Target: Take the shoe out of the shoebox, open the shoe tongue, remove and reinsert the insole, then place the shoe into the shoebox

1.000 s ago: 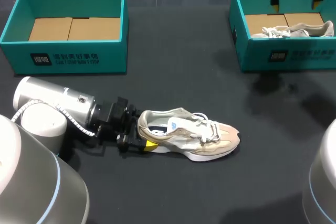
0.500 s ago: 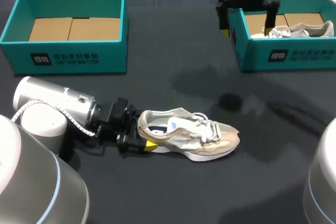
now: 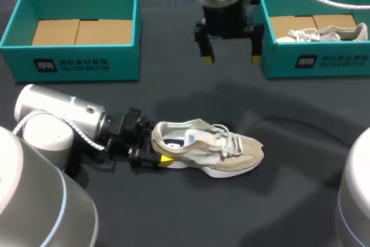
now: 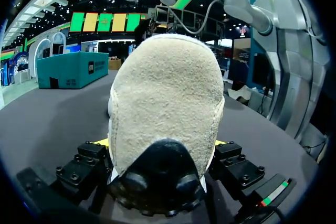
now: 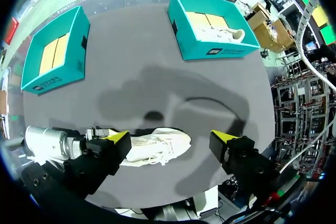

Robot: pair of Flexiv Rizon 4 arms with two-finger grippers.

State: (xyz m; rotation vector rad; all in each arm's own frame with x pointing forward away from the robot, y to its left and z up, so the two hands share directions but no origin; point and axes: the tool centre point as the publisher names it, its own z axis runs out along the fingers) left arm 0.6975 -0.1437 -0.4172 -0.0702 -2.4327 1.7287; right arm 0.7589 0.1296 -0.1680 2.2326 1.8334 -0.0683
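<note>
A beige shoe (image 3: 211,150) lies on its sole at the middle of the dark table, toe to the right. My left gripper (image 3: 157,155) is at its heel. In the left wrist view the heel (image 4: 165,98) fills the space between that gripper's (image 4: 163,145) fingers, and both yellow tips press its sides. My right gripper (image 3: 230,59) hangs open high over the table, behind the shoe and beside the right shoebox (image 3: 324,62). Seen from the right wrist, the shoe (image 5: 157,149) lies far below the spread fingers of the right gripper (image 5: 170,140).
A second teal shoebox (image 3: 69,65) stands at the back left with only cardboard inside. The right shoebox holds another pale shoe (image 3: 326,32). My left arm (image 3: 63,117) lies low across the table's left front.
My right arm has swung left from above the right shoebox to the table's middle back. The left gripper and the shoe have not moved.
</note>
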